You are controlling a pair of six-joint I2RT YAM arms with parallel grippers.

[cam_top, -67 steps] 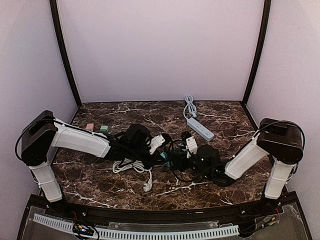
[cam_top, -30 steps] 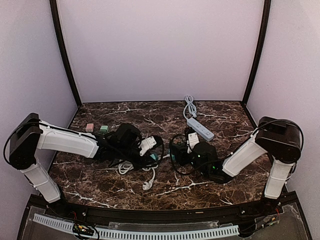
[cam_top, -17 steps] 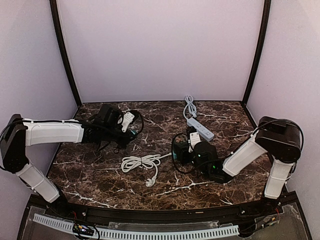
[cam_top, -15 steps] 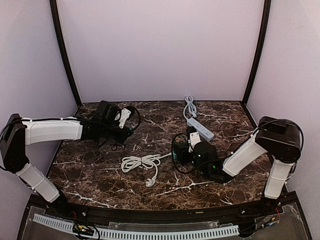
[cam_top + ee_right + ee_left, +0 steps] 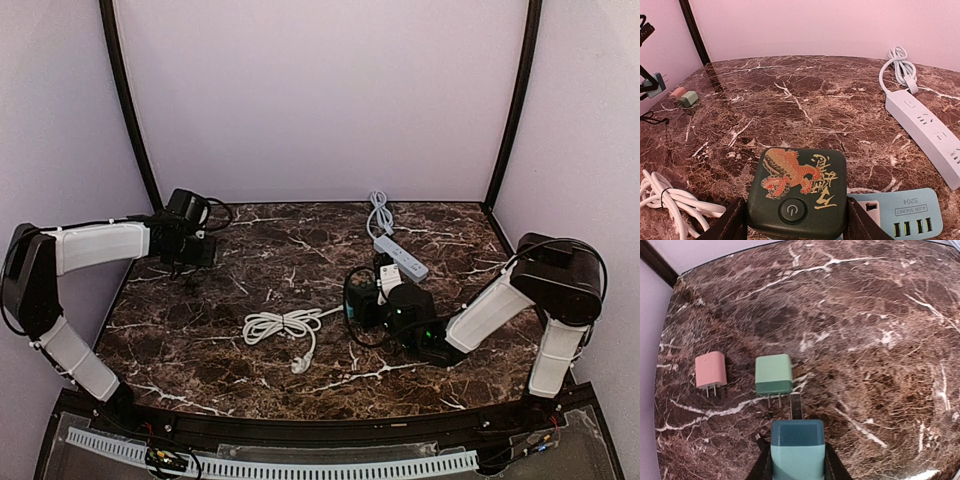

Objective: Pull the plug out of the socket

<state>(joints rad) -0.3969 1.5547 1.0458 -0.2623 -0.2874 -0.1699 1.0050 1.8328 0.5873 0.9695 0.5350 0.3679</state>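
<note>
Plug (image 5: 797, 446), teal and boxy, sits squeezed tight in the left hand (image 5: 797, 462), with one dark finger pressed on each side. Two metal prongs stick out of its front. The plug is at the far left of the surface (image 5: 300, 250), near the back corner, and well apart from the socket. Just in front of it lie two more small plugs, side by side and flat on the surface: a green plug (image 5: 773, 374) and a pink plug (image 5: 710, 369). The prongs point at the green one.

The socket (image 5: 797, 187) is a dark green block with a gold dragon on top and a round button. The right hand (image 5: 796, 220) is clamped on it, one finger on each side. The block sits on a light blue base (image 5: 895, 212) with small slots along its edge. This is a bit right of the middle of the surface.

A white cord (image 5: 285, 325) lies in a loose bundle left of the socket, out in the open. A white power strip (image 5: 400, 257) lies behind the socket, near the back, with its own cord looped up beside the wall.
</note>
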